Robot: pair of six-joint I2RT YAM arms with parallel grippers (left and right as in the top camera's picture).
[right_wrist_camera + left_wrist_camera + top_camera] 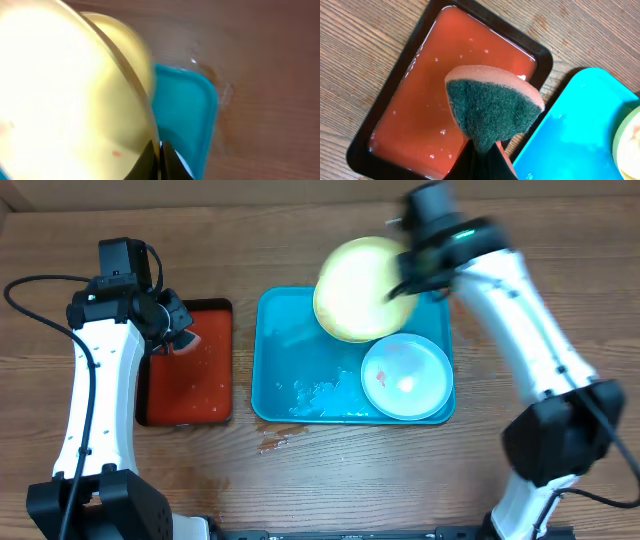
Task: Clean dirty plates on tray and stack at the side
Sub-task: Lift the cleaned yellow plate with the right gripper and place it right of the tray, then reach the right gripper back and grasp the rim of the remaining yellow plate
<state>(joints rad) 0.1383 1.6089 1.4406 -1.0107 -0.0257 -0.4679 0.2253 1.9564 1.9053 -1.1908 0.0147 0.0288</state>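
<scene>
Stacking step in hand: at the near side of the blue tray point(285, 345), at about 4 o'clock, the mint plate point(406, 376) lies flat inside the rim, a small red smear on its whitish centre. At 9 o'clock of the tray, the left gripper point(482, 150) hangs over the red tray point(427, 107), its fingers pinching the sponge point(492, 112) by its lower edge, green scouring face turned to the wrist camera. Farther back, at about 1 o'clock, the right gripper point(159, 150) holds the yellow plate point(355, 302) clear of the tray and tilted, fingers pressed together on its thin rim, the forearm reaching in from the right. A second yellow rim point(134, 52) shows behind it in the right wrist view, too blurred to say whether the two touch. Plate and sponge are well apart. The next move likely calls for carrying the plate away to the right and setting it down on the table beside the blue tray. The edge-only pinch may let the plate twist on the way.
</scene>
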